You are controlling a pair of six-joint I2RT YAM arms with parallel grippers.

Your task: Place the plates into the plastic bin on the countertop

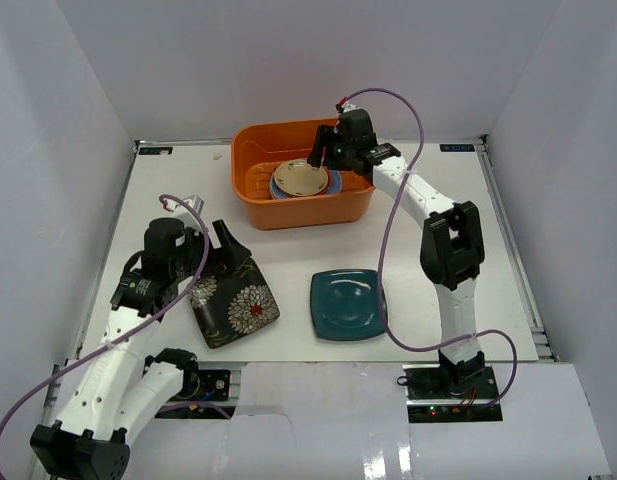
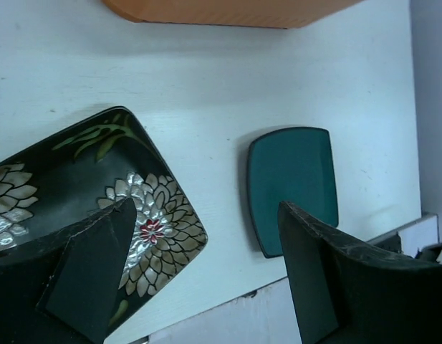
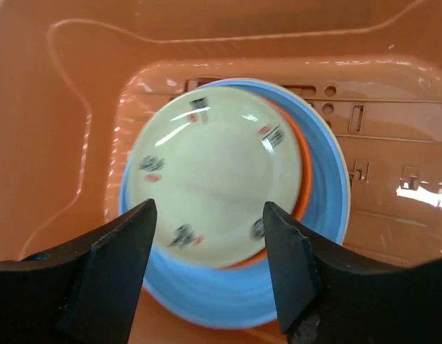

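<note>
In the ribbed bin [image 3: 392, 136] sit glossy plates [image 3: 213, 172] — left tool [image 2: 205, 222], right tool [image 3: 208, 215] both apart.

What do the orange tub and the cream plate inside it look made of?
Orange rounded-rectangular tub: likely moulded plastic, glossy, with bright highlights and moulded slots in its floor. Cream round plate: glossy, perhaps glazed ceramic or melamine; streaky reflections, small printed marks.

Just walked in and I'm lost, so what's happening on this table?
Plates are being put into an orange bin. The right end effector hangs open over a cream plate that tops a blue plate and an orange plate in there. The left end effector is open above the floral plate on the countertop; a teal plate lies beside it.
</note>
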